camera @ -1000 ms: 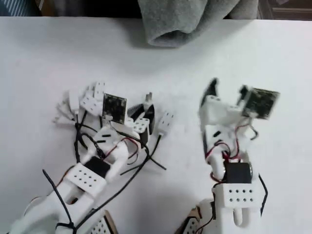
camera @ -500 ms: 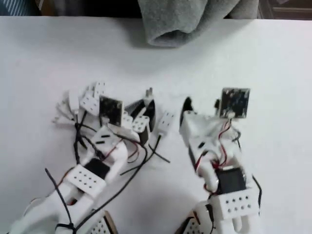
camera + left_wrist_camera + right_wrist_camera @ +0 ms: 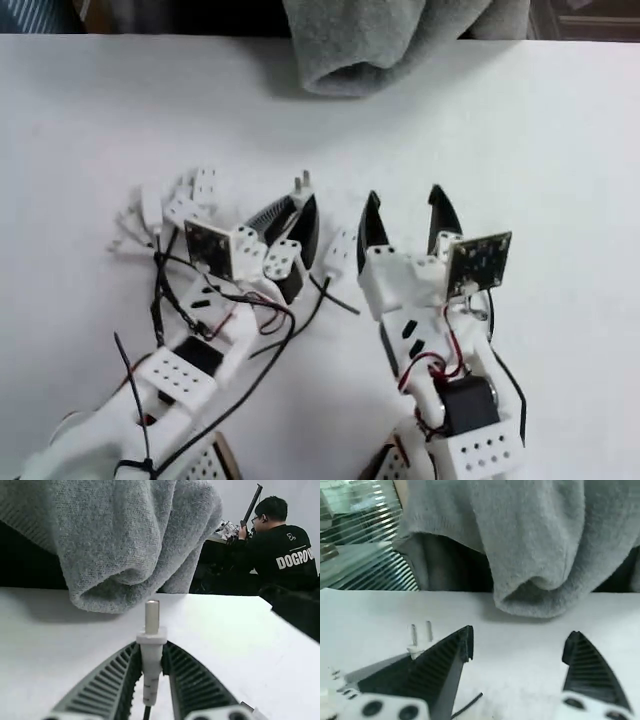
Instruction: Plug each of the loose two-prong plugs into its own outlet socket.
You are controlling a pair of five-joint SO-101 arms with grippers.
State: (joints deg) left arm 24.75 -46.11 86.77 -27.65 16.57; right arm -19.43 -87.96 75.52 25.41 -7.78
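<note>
Right arm (image 3: 440,380): over the last second we see it swing in from the right side of the surface (image 3: 560,120) toward the middle, turning as it came.
Right jaws: apart, with nothing between them; they now stand just beside a white socket block (image 3: 342,250).
Left jaws: clamped on a two-prong plug (image 3: 151,645), gripping its white body from both sides, prongs pointing away toward the grey cloth (image 3: 380,45).
Left arm (image 3: 190,360): its wrist has shifted a little, but the plug's prongs have stayed at almost the same spot, near the socket block and on its far side from the right jaws.
Other sockets: a cluster of white blocks (image 3: 185,205) lies beside the left arm, with black cords (image 3: 270,360) trailing back across the surface; we cannot tell whether any of them already carries a plug.
Meaning for the task: we judge that the plug is secured and the free arm has come across to steady or lift the socket block. The held plug is not yet in a socket.
Watch for: the two sets of jaws are now close together, so the approach leaves little room.
</note>
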